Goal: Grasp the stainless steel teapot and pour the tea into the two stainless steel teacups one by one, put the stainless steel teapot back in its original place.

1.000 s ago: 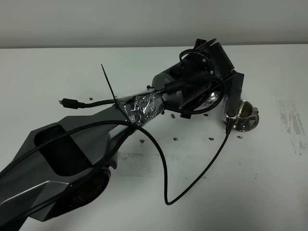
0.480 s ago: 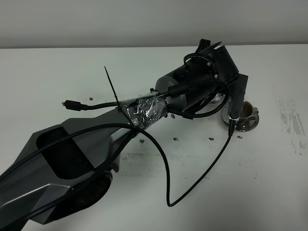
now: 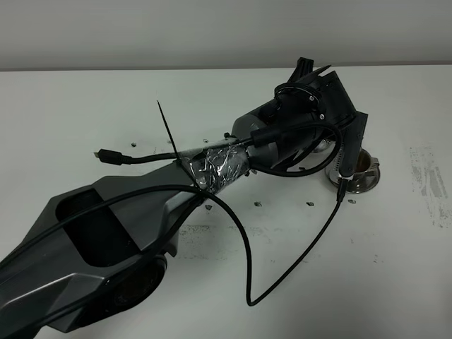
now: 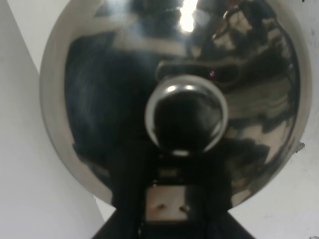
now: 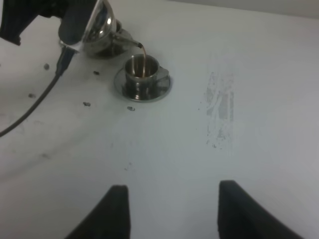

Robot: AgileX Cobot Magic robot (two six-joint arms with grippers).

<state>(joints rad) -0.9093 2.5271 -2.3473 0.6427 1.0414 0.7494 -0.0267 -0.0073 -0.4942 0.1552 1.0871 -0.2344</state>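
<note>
My left gripper (image 4: 167,199) is shut on the stainless steel teapot (image 4: 174,89), whose domed lid and knob fill the left wrist view. Seen from above, only a shiny sliver of the teapot (image 3: 322,147) shows under the left wrist. In the right wrist view the tilted teapot (image 5: 97,25) sends a thin brown stream of tea (image 5: 142,54) from its spout into a teacup (image 5: 142,69) on a saucer (image 5: 159,87). That teacup (image 3: 361,164) stands right of the left wrist. The other teacup is hidden. My right gripper (image 5: 172,209) hovers open over bare table, nearer than the cup.
A black cable (image 3: 282,261) from the left wrist loops over the table's middle. A loose plug (image 3: 106,154) and a cable tie stick out left of the arm. Small dark specks (image 3: 309,203) dot the white table, and a scuffed patch (image 3: 427,176) lies at the right.
The left arm has shifted slightly right and toward the front, carrying the teapot closer over the teacup. The cup and saucer have stayed put.
</note>
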